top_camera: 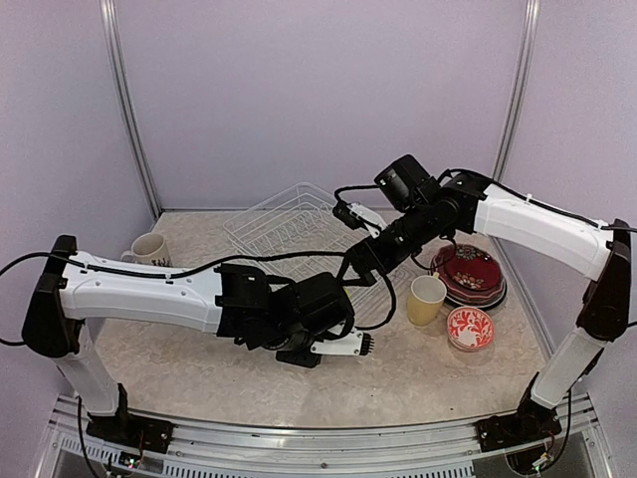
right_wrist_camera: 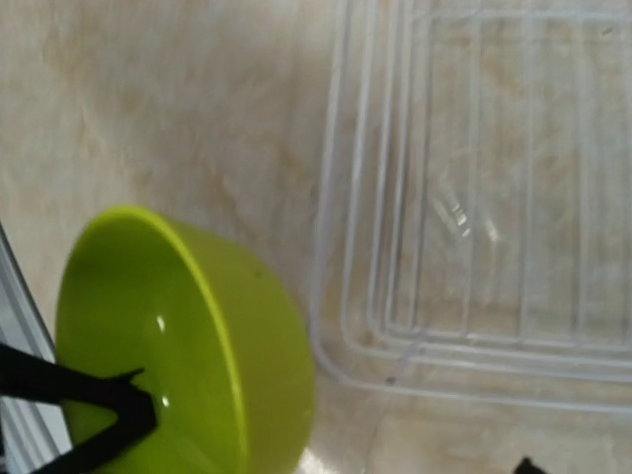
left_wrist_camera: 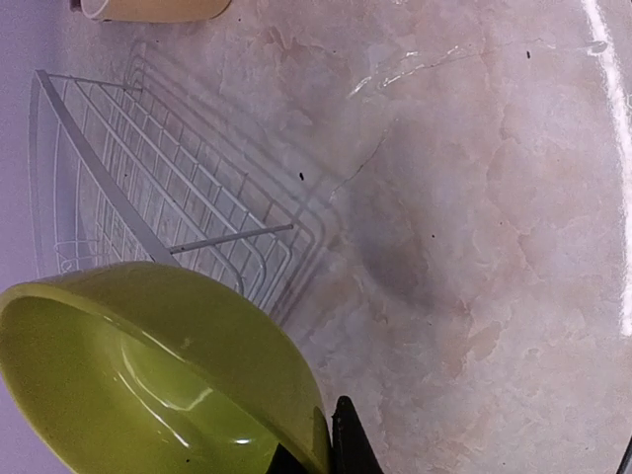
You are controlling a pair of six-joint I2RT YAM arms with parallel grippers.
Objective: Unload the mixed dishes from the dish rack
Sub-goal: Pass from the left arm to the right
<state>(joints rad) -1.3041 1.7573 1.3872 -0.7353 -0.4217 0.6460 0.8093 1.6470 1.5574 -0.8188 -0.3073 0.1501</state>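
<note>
No writing, label, brand or number can be read in any view; the small red-white bowl [top_camera: 470, 328], at four o'clock overhead, carries only pattern

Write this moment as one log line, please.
left hand: grips lime green bowl rim, beside dish rack | right hand: above rack, grip unclear

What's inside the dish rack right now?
Only bare wire shows in the dish rack; no dishes are visible. From above, the right arm covers its near right corner, so that part cannot be checked.
</note>
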